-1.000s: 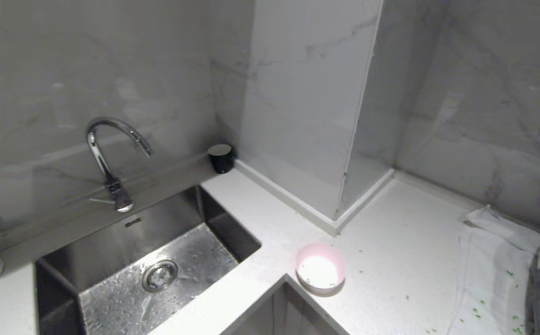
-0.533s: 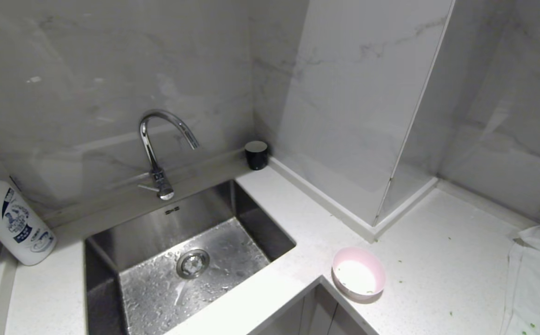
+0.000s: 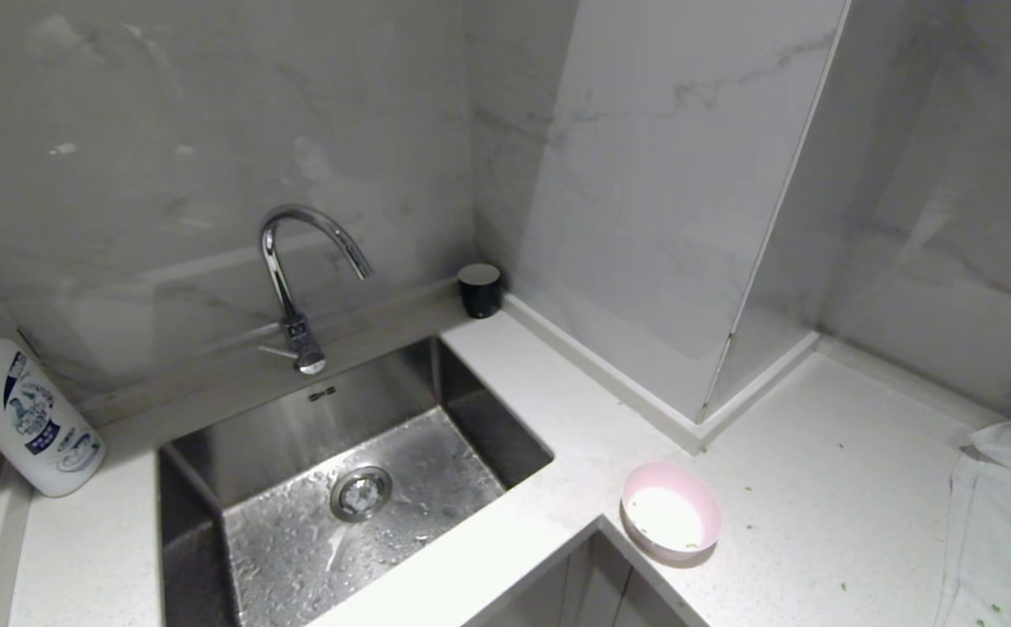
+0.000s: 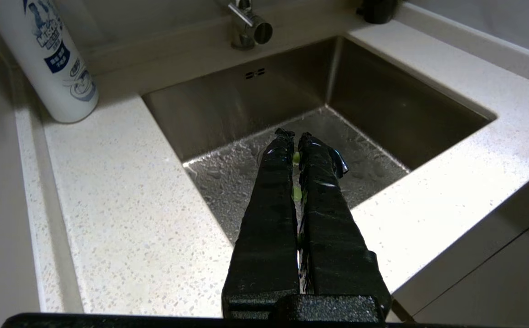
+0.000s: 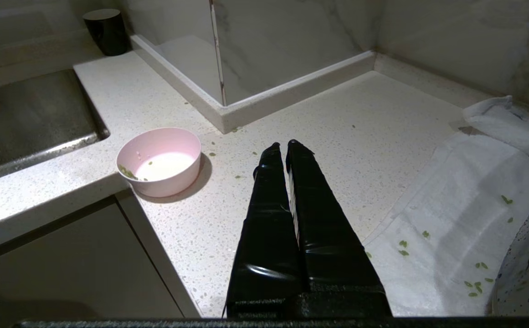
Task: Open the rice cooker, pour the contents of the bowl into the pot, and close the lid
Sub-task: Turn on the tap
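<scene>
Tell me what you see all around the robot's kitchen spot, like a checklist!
Surface: pale speckled counter wrapping round a corner, with green bits scattered on it.
Job's things: pink bowl upright at the counter's inner corner, nearly empty, a few green bits left inside; rice cooker not in view.
Clutter: white bottle left of the steel sink; dark cup against the wall; white cloth with green bits on it.
End effectors: left end effector shut, over the wet sink, green bits stuck between its fingers; right end effector shut, empty, over the counter.
Cables: nothing seen.
Surroundings: marble walls, chrome tap.
</scene>
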You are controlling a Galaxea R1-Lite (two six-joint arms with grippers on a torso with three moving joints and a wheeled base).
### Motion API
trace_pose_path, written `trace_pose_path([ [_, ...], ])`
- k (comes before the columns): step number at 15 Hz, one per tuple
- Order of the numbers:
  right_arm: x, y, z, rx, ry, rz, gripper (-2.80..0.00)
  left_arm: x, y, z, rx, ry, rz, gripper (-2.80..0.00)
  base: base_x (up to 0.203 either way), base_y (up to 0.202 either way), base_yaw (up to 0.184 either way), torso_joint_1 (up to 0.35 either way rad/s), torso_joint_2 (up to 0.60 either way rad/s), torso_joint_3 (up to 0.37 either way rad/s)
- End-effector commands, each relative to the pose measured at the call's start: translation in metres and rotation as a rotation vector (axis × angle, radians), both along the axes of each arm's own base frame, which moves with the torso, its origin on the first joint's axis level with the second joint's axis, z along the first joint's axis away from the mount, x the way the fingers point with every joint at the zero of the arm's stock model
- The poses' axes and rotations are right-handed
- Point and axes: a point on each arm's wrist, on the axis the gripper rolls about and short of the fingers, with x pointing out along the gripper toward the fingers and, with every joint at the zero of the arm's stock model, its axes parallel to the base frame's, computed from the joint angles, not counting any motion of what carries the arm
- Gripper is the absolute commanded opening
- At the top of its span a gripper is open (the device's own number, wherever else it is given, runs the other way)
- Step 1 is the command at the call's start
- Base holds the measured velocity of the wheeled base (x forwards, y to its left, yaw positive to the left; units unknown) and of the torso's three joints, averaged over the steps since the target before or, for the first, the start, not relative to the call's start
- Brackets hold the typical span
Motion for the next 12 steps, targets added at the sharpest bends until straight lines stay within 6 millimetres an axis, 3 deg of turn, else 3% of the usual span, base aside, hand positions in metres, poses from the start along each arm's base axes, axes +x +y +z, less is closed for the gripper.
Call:
trace_pose_path([
  [1, 0.0, 0.0, 0.0, 0.0, 0.001, 0.001, -2.8, -0.002, 0.0, 0.02, -0.001, -0.024, 0.015, -2.8, 0.0, 0.0, 0.0, 0.0, 0.0, 0.0],
  [3, 0.0, 0.0, 0.0, 0.0, 0.001, 0.001, -2.8, 0.01, 0.0, 0.05, -0.008, 0.048, 0.028, -2.8, 0.0, 0.0, 0.0, 0.0, 0.0, 0.0],
  [6, 0.0, 0.0, 0.0, -0.002, -0.001, 0.001, -2.8, 0.055, 0.001, 0.091, -0.023, 0.229, 0.041, -2.8, 0.0, 0.0, 0.0, 0.0, 0.0, 0.0],
  [8, 0.0, 0.0, 0.0, -0.002, -0.001, 0.001, -2.8, 0.097, 0.001, 0.105, -0.045, 0.329, 0.041, -2.8, 0.0, 0.0, 0.0, 0.0, 0.0, 0.0],
  [12, 0.0, 0.0, 0.0, -0.002, -0.001, 0.001, -2.8, 0.192, -0.002, 0.11, -0.129, 0.492, 0.052, -2.8, 0.0, 0.0, 0.0, 0.0, 0.0, 0.0],
])
